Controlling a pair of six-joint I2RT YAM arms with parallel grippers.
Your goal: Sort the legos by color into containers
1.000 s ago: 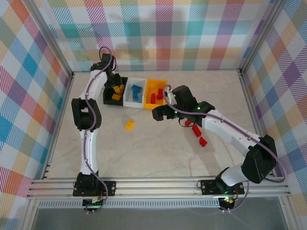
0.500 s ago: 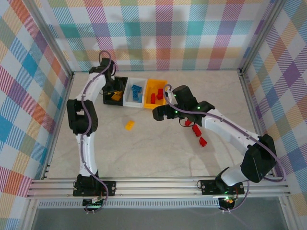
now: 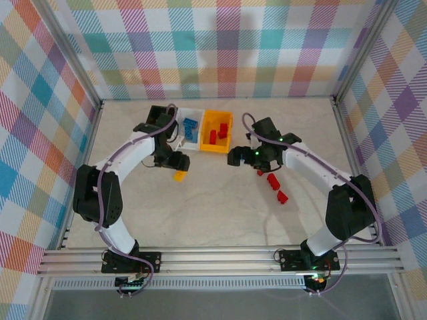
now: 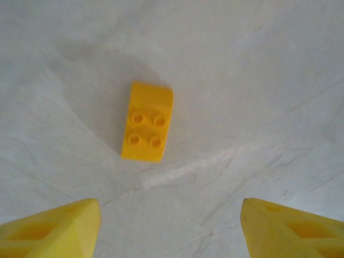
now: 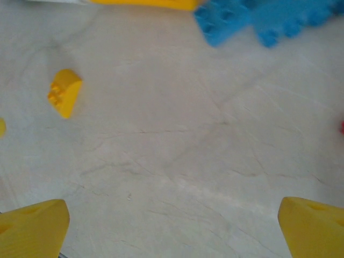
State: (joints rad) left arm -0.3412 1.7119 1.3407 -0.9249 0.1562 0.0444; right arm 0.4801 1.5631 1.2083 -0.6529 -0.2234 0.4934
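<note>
L gripper hangs open & empty over the yellow lego lying studs-up on the table near the white bin, R gripper open too; pickup step, prob., and next needs a straight drop & squeeze across its width.

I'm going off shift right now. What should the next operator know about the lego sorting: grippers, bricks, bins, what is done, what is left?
Left gripper: open, empty, above a yellow brick lying loose on the table.
Right gripper: open, empty, beside three loose red bricks on the table.
Done: blue bricks in the white bin, red ones in the yellow-orange bin.
Left: bin the yellow brick, the loose blue bricks and the three loose red bricks.
</note>
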